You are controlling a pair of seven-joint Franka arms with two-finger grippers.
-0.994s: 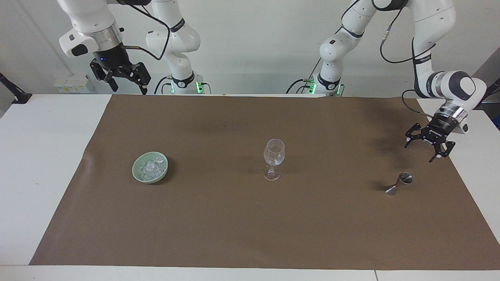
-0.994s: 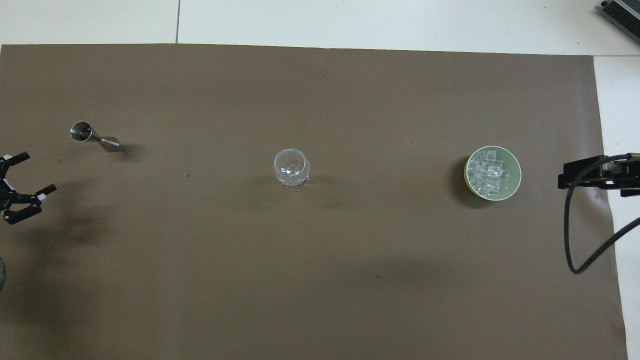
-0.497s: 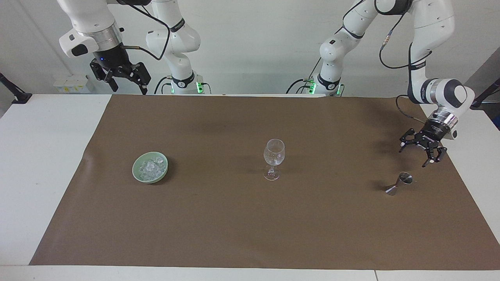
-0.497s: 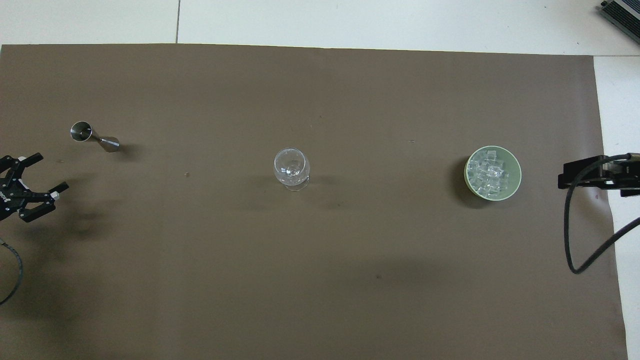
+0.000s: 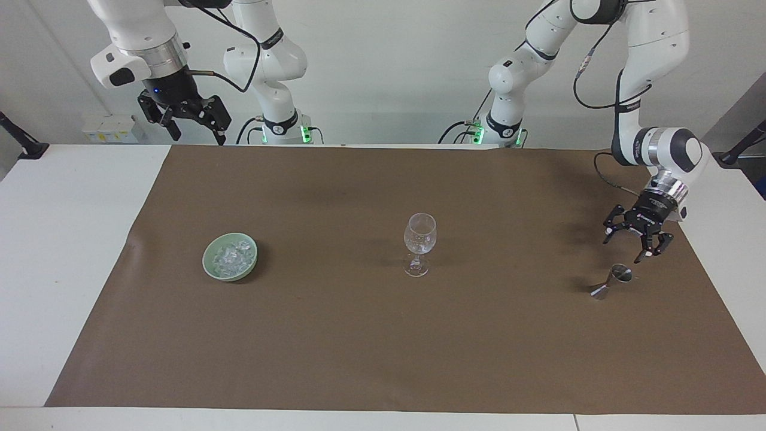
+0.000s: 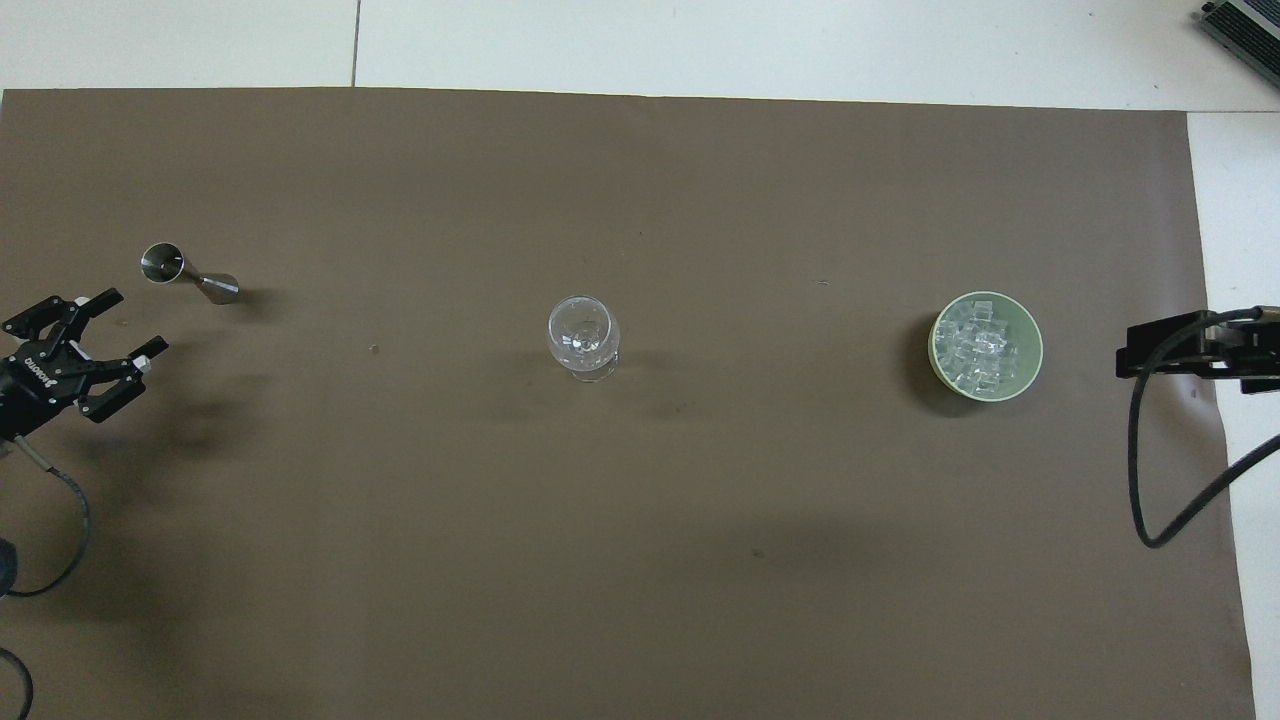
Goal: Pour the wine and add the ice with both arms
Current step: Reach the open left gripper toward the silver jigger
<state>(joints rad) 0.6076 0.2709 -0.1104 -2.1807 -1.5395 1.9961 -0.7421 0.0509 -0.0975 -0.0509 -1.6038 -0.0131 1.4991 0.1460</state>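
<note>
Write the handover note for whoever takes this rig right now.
Left gripper: open, empty, in the air over the mat at the left arm's end, close to the jigger but not touching it.
Right gripper: open, empty, raised at the right arm's end; that arm waits.
The jigger is tilted on the mat. The glass stands upright mid-mat. The ice is heaped in the green bowl toward the right arm's end.
Done: nothing grasped yet.
Left: pick up the jigger, pour into the glass, add ice.

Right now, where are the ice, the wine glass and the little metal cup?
ice (image 6: 980,350), overhead view, middle of the heap.
wine glass (image 5: 420,234), facing view, its bowl.
metal cup (image 5: 621,275), facing view, its open rim.
</note>
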